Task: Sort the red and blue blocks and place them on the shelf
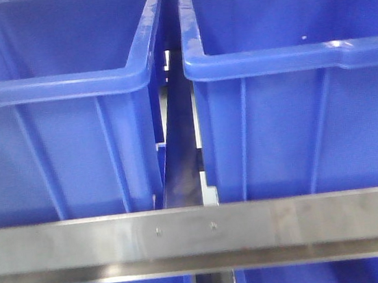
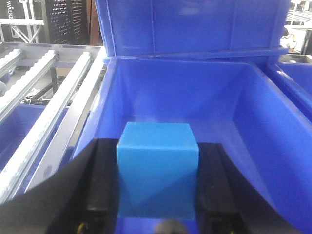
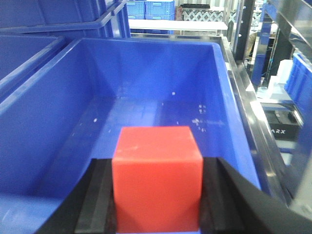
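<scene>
The left gripper point(image 2: 157, 195) is pinching the blue block point(image 2: 157, 170) between its two black fingers point(image 2: 103, 180), one flat face against each pad. The right gripper point(image 3: 157, 200) is pinching the red block point(image 3: 157, 175) in the same manner. Neither block is resting on anything.

Each block is hanging short of the near wall of a blue bin. In the left wrist view, the left bin point(image 2: 195, 92) is opening ahead of and below the blue block, with the shelf's roller tracks point(image 2: 44, 97) running alongside to the left. In the right wrist view, the right bin point(image 3: 146, 68) is lying ahead of and below the red block.

The drop path for both blocks is therefore pointing forward over the near walls, then down onto the bin floors, and each arm is already standing at its own bin. Being cubes, the blocks have no long axis to align.

The front view is showing two bins behind the shelf rail point(image 1: 200, 230), with no arm in sight.
</scene>
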{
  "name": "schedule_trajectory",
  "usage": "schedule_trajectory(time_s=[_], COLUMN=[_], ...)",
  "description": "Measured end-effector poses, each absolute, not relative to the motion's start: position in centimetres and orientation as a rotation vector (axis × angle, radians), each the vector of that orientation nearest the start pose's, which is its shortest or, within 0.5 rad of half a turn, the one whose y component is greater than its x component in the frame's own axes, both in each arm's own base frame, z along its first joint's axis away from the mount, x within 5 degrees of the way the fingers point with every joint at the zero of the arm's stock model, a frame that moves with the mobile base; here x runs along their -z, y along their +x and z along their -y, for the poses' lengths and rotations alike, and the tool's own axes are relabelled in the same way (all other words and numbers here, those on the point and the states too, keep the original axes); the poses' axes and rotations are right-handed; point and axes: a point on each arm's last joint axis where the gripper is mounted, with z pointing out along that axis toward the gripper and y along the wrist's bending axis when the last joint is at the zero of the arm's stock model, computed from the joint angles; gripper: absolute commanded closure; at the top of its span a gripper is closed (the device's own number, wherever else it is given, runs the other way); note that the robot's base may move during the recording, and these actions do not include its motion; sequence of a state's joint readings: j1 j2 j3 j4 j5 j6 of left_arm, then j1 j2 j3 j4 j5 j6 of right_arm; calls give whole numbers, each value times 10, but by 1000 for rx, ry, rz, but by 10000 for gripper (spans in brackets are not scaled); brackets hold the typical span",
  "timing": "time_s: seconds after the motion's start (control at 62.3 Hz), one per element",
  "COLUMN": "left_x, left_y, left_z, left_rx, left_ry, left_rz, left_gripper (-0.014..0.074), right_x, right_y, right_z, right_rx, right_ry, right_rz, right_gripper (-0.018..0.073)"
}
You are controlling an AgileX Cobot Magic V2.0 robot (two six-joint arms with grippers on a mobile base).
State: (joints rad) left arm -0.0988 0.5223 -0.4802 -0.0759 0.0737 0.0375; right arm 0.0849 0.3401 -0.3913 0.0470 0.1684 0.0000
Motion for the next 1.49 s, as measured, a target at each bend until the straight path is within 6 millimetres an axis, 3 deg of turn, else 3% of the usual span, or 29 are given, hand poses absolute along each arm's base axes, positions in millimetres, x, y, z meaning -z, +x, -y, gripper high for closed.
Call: schedule_trajectory(time_s=[1.493], left_x=[-328], left_y=[114], left_z=[12], left_rx=[111], left_ry=[53], left_rz=[-1599], left_gripper=[471], right_x=[-307], right_y=[83], right_z=[-8], right_rx=[-108], right_ry=[-37], right_rz=[-1601], right_gripper=[515])
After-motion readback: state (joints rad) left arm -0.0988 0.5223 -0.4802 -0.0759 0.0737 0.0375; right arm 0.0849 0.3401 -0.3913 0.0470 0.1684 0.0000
